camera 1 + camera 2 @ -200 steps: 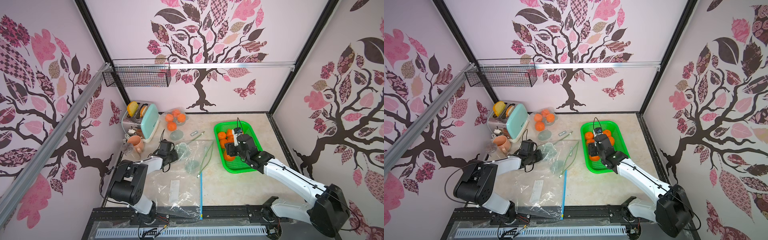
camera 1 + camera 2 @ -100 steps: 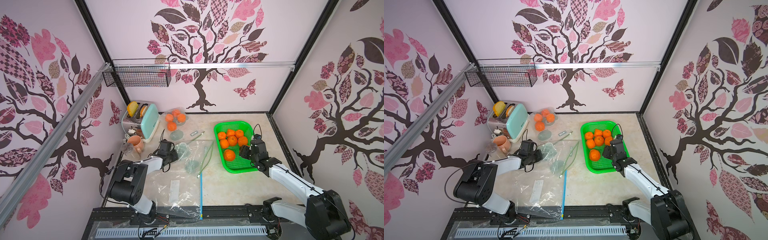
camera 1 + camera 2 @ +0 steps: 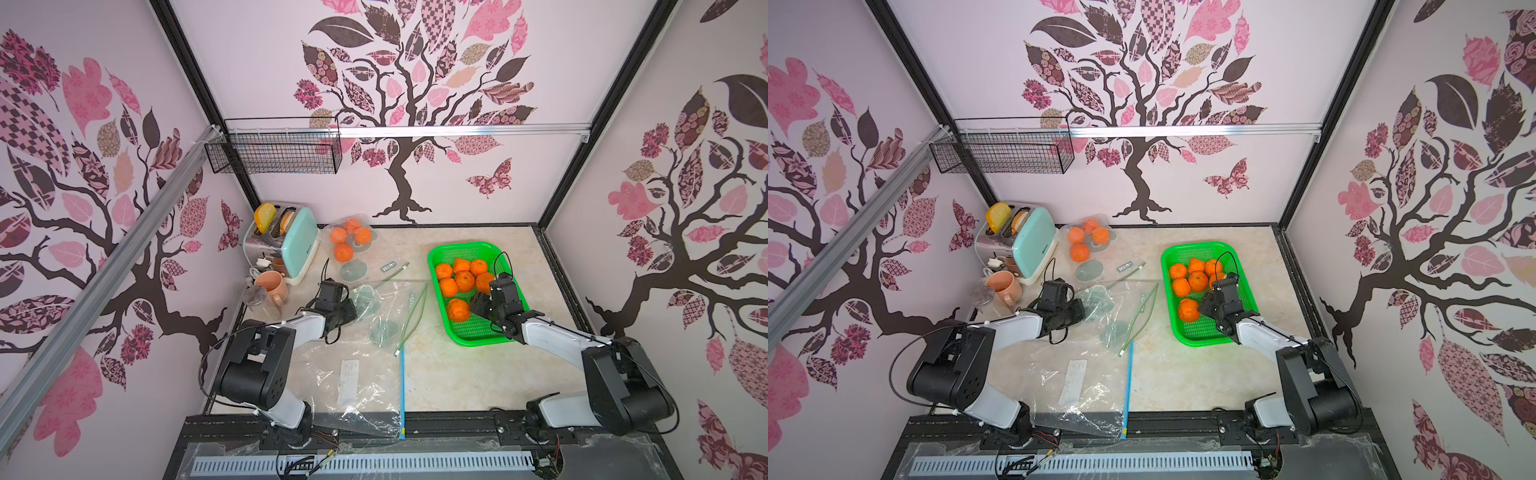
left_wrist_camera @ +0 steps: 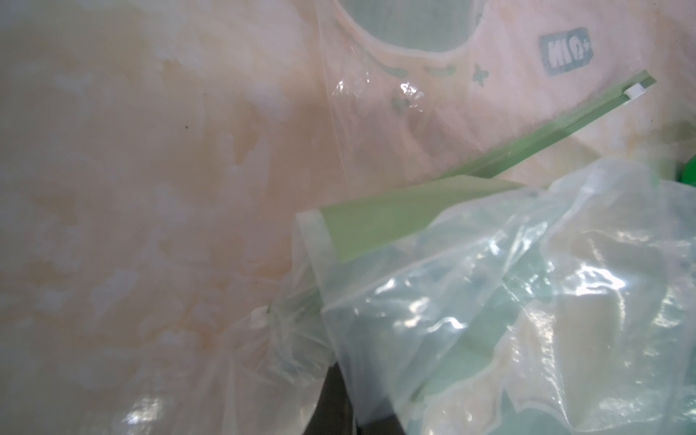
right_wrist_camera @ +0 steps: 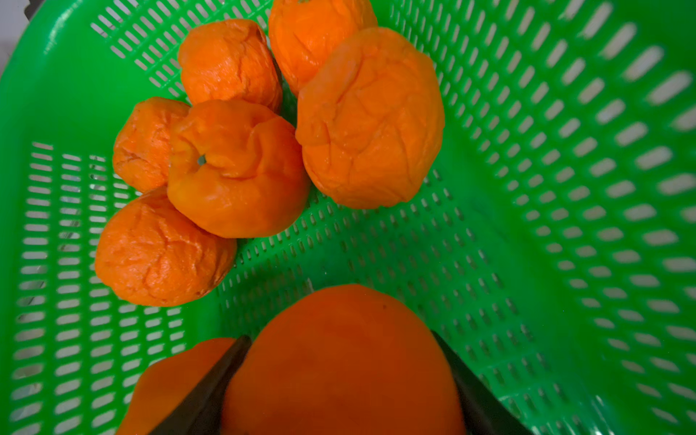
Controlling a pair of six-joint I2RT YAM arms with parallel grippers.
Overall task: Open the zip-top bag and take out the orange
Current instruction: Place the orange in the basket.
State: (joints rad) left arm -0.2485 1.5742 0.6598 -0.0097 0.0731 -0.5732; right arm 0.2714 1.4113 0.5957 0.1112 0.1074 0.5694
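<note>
Two robot arms reach over a pale marbled tabletop (image 3: 457, 374). The right fingers (image 3: 478, 306) are low inside a green basket (image 3: 478, 332). They are spread around an orange and hold it between them.

The orange (image 3: 458, 309) is held between their tips, low in the basket. In the right wrist view the orange (image 5: 339, 361) fills the gap between the two dark fingers and lies against both. Other oranges cluster farther back in the basket, apart from this one.

The left fingers (image 3: 348, 309) are closed tight at the edge of a clear bag (image 3: 395, 307). In the left wrist view, crumpled film of the bag (image 4: 527, 301) bunches up right at them, so they seem to be pinching it. The bag lies slack on the tabletop between the two arms, with no fruit showing inside. Its green zip strip (image 3: 412, 318) is parted and runs from far to near along the basket side.

Judging from this, the orange is already out of the bag. It is still held between the right fingertips, so the right arm should let go and pull straight back along its own line. A sideways sweep could roll the orange. The right arm is much nearer to the orange, and the left is well apart from it.
</note>
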